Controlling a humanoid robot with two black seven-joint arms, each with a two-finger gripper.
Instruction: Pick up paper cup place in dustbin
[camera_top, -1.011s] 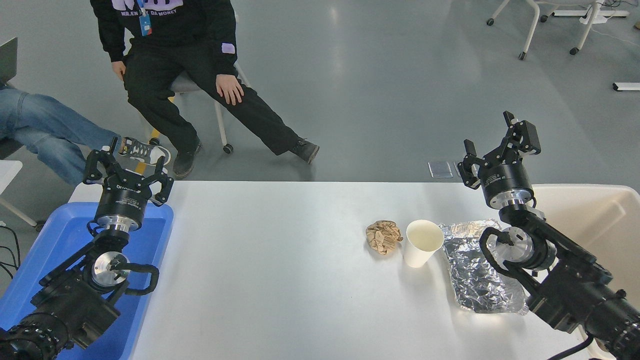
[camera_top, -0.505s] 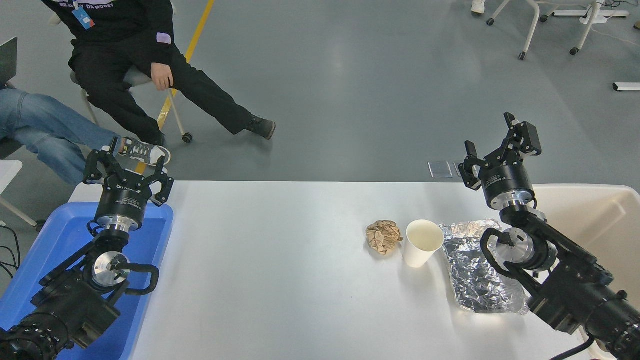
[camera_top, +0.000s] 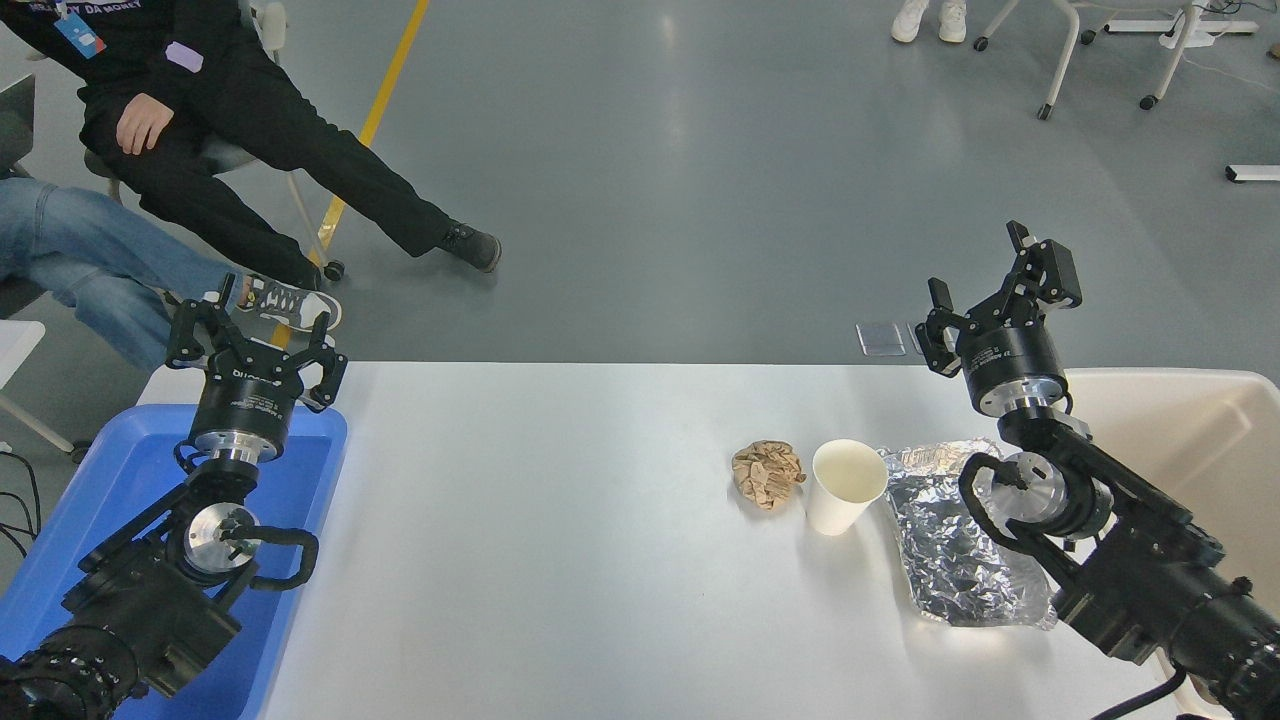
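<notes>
The paper cup stands upright on the white tabletop, mouth up, right of centre, nothing holding it. At its nine o'clock a crumpled brown paper ball sits just beside it, perhaps touching; at its three o'clock a crinkled foil tray lies close against it. So it's hemmed in on both flanks! The right gripper hovers well clear at the cup's one o'clock, out over the tabletop's far edge, fingers spread wide and empty. The left gripper is parked at the far left above the blue tub, fingers splayed as well. The beige dustbin waits at the right edge, three o'clock from the cup. Now, this cup looks empty and feather-light, thin-walled, likely to crush or tip under a hard squeeze. The rolled rim should be its stiffest part, so a gentle pinch across the upper wall just under that rim, along the twelve-to-six line where neighbours don't crowd, seems the safest hold. Smooth paper may slip, so light but firm.
</notes>
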